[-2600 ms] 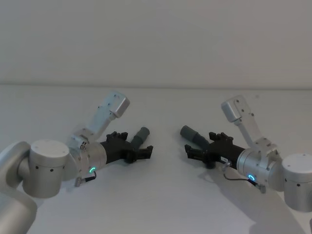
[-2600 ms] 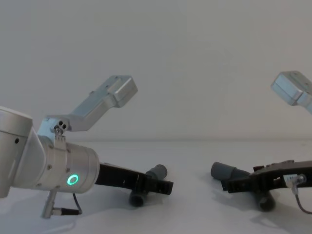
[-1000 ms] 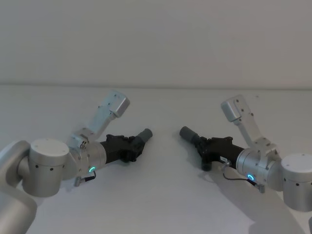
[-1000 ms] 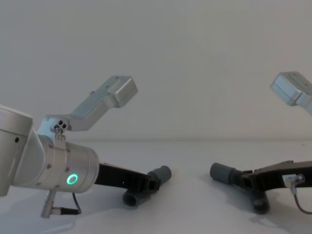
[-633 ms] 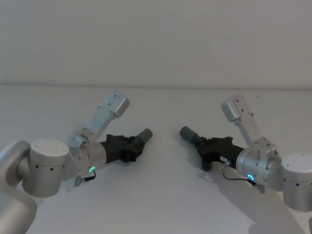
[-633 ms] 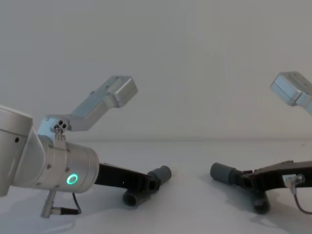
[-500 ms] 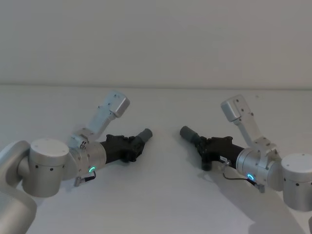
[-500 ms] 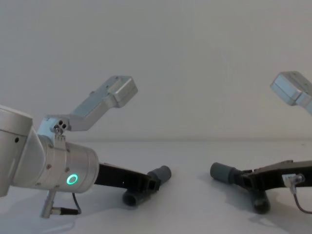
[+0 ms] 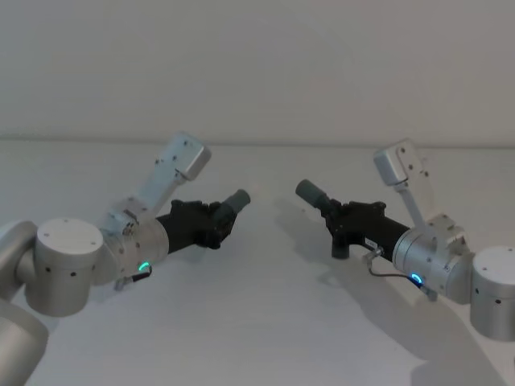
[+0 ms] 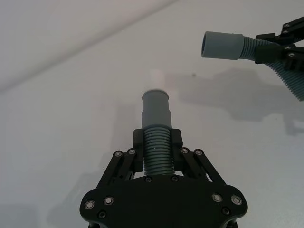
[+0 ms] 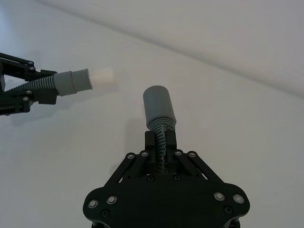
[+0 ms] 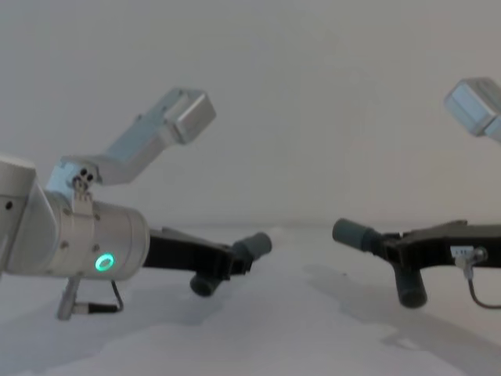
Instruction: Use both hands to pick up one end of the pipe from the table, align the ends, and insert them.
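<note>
Closest to you, the left gripper is pinched on the ribbed body of the left pipe piece, one finger on each side. The right gripper is clamped the same way on the right pipe piece. In the chest view, each piece bends down behind the fingers, with its lower end hanging under the gripper. The shadows beneath suggest both are lifted off the table, though you cannot confirm the gap from here.

Further out, the white tip sticks out past the left piece's collar, and the grey socket caps the right piece. The two ends are well apart. Each points away from the robot and in toward the middle, so their lines cross instead of meeting. In the left wrist view the socket's mouth faces across, not at the tip.

I judge the pick-up done and the aligning just starting. Next, turn both wrists until tip and socket face each other on one line at one height. Then close the gap straight along that line. Keep your grip firm, because the ribbed bodies will likely flex if the ends meet at an angle.
</note>
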### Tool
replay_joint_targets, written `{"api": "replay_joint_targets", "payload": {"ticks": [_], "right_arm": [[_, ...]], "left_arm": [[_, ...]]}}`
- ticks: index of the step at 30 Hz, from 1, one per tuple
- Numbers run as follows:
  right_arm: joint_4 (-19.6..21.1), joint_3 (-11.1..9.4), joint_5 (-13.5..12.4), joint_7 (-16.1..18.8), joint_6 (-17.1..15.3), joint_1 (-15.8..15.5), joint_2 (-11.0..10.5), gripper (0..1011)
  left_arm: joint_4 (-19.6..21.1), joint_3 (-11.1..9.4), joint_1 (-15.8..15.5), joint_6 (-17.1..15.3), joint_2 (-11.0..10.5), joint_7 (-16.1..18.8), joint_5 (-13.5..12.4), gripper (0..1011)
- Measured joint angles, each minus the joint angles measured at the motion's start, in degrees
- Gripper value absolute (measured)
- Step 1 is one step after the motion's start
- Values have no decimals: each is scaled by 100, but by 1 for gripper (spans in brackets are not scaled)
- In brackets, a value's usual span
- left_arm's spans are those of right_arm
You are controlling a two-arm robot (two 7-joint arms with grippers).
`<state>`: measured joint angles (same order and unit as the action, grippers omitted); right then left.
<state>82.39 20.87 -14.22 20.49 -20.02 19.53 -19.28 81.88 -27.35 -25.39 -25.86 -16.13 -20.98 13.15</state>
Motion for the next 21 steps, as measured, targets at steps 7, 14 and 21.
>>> {"api": "replay_joint_targets", "payload": {"ticks": [7,14,21], "right_arm": [[17,-19,-1,121,576,41,-86,106],[-1,-24,33,273,1163,100,-207,106],[-66,-31,154,446,1802,172,-363,106]], "left_arm": [[119,-65,-152,339,-183,-219,-159,314],[175,-203,-411,712,-401,-578,-333,314],[142,-408,-763,1094,-620,-1042,-496,314]]}}
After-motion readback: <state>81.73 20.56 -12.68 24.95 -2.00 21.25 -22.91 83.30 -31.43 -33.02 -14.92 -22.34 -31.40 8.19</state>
